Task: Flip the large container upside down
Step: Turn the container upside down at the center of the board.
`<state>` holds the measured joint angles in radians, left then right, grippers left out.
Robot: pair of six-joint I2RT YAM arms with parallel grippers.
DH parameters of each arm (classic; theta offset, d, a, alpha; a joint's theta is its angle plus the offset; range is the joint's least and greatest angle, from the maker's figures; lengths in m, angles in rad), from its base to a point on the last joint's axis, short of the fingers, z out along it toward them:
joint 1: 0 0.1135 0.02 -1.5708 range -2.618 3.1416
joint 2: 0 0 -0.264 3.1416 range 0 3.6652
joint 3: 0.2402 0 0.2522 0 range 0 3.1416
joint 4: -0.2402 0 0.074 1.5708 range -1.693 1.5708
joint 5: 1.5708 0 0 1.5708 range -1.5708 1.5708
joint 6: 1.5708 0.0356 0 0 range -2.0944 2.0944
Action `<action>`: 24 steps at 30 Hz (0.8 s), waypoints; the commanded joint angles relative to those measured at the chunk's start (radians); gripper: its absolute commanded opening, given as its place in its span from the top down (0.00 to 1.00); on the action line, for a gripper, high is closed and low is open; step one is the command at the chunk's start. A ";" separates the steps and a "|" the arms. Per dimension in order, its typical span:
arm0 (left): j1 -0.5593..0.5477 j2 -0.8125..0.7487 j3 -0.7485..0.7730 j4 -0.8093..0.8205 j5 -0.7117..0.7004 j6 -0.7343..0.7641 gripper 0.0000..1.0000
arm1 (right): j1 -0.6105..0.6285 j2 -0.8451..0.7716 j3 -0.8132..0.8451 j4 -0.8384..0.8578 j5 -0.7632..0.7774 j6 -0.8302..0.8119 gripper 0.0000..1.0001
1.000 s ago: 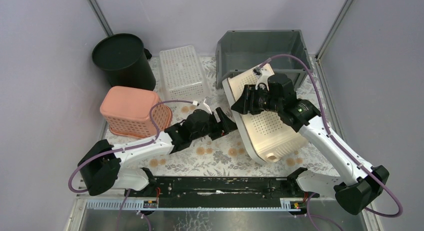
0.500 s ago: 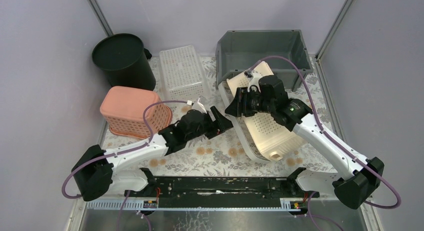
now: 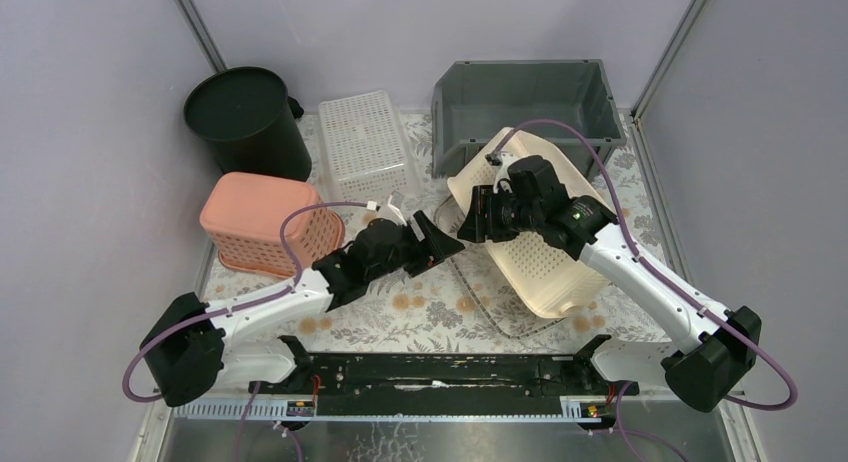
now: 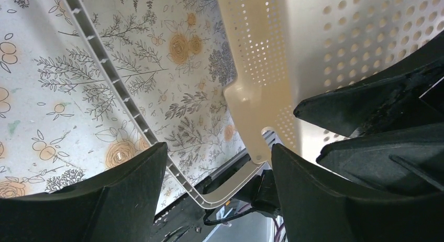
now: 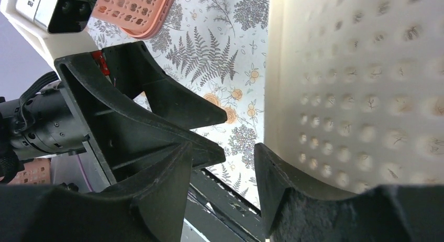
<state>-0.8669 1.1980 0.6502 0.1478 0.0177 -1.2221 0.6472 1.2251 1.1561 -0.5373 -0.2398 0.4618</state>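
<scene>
The large cream perforated container [image 3: 545, 262] lies tilted right of centre, its perforated base facing up and its rim [image 3: 480, 292] low over the cloth on the left. My right gripper [image 3: 470, 222] is open at the container's upper left edge, with one finger against the perforated wall [image 5: 356, 69]. My left gripper [image 3: 442, 244] is open just left of it and holds nothing. In the left wrist view the left gripper [image 4: 217, 150] looks under the raised container [image 4: 324, 53] and past its rim [image 4: 120, 100]. In the right wrist view, beyond my right gripper [image 5: 222, 147], the left gripper's fingers [image 5: 173, 103] show.
A grey bin [image 3: 525, 97] stands right behind the container. A white mesh basket [image 3: 365, 142] and a black bucket [image 3: 245, 117] are at the back left. An upturned pink basket [image 3: 265, 222] sits beside the left arm. Walls close in on both sides.
The cream container has tipped further over, from standing on its side to opening-down and leaning right. My right gripper has moved down. My left gripper has edged up and stayed open.
</scene>
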 commanded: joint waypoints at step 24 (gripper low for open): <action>0.003 0.199 0.005 0.151 0.021 -0.019 0.21 | 0.002 -0.048 0.038 -0.099 0.117 -0.078 0.40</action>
<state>-0.8669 1.3888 0.6586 0.2337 0.0269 -1.2324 0.6479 1.2179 1.1561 -0.5972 -0.1963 0.4351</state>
